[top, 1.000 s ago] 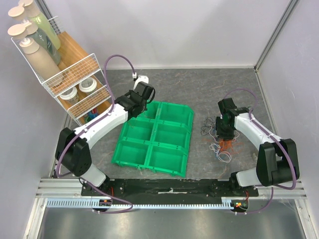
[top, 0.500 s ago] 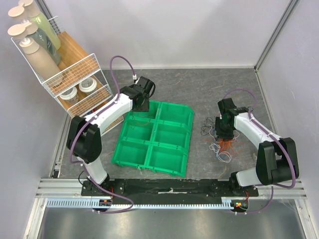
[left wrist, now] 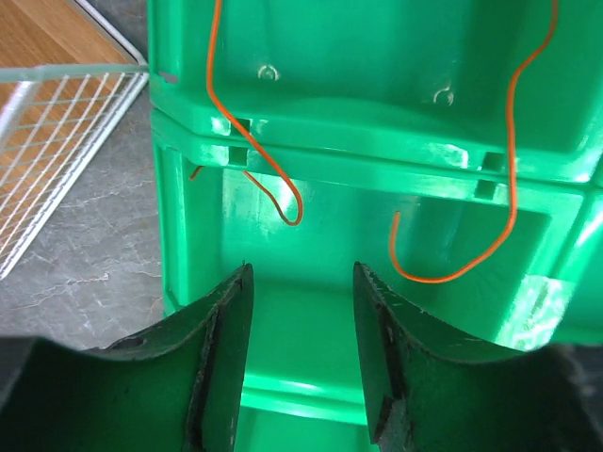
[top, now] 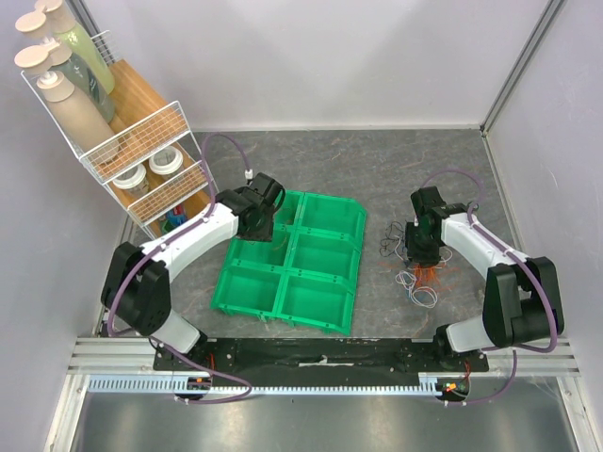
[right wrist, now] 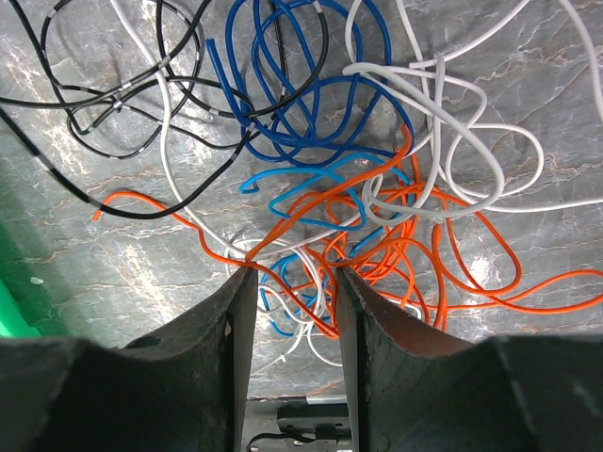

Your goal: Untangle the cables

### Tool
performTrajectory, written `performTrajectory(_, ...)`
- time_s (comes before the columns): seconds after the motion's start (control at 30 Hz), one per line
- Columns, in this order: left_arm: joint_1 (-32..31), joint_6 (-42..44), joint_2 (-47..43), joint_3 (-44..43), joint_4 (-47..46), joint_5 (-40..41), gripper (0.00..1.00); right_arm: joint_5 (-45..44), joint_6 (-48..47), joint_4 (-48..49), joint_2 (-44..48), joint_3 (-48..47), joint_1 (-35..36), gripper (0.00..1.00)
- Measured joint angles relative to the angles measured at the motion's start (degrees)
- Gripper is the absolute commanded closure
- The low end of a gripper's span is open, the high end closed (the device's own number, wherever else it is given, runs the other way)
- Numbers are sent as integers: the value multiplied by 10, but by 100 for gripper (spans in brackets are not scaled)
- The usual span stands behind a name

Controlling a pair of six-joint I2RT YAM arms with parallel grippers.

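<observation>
Early stage: one orange cable (left wrist: 512, 169) lies in green tray (left wrist: 377, 56) below left hand (left wrist: 301, 273), fingers apart; other cables (right wrist: 377, 202) tangled on worktop (right wrist: 122, 273) frame-right, right hand (right wrist: 292, 278) apart, straddling them.

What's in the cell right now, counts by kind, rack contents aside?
Robot arms: 2
Green tray: 1, with 6 compartments
Wire rack: 1
Tangled cable pile: 1, single cables not countable
Orange strands in the tray: 2, possibly one cable
Total: 7
</observation>
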State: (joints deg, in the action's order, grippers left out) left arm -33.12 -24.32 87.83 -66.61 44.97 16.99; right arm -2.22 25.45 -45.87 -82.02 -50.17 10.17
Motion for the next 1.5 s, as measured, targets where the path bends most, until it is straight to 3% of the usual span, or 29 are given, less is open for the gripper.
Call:
performTrajectory(0.17,0,2,26,13,-25,5,49,5,0,0,-4,0,0,55)
performTrajectory(0.27,0,8,35,14,-46,12,57,7,0,2,-5,0,0,54)
performTrajectory(0.4,0,28,45,19,-79,35,61,11,-2,4,-6,0,0,54)
performTrajectory(0.67,-5,63,45,38,-113,70,98,24,-6,11,-18,0,0,54)
performTrajectory(1.0,-56,84,-17,39,-116,88,98,36,-10,13,-19,0,0,54)
performTrajectory(1.13,-59,87,-41,1,-113,82,99,38,-10,12,-19,0,0,54)
performTrajectory(1.5,-49,135,52,-47,-196,68,98,40,-12,12,-19,0,0,54)
